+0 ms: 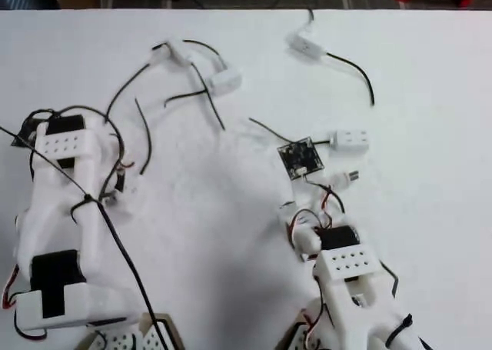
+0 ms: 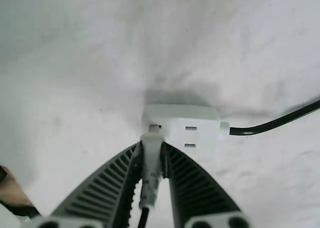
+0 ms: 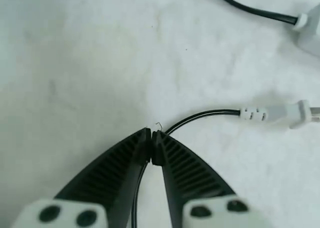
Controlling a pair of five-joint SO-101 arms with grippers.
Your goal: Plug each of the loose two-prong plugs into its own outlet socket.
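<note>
The left claw [image 2: 151, 149] is clamped on a white two-prong plug [image 2: 150, 175] whose nose meets the face of the outlet socket [image 2: 192, 128] straight ahead of its tips. This one looks to be going in, though I cannot tell if it is fully seated. The right claw [image 3: 151, 138] is pinched together on a black cord [image 3: 200, 117], whose plug [image 3: 280, 115] lies loose on the bench [image 3: 75, 62] ahead and to one side, so that pairing is not yet made.

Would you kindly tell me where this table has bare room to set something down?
Free: the white table's right side beyond the white outlet block, and the middle between the left arm and right arm. Crowded: far centre, tangled black cords.
</note>
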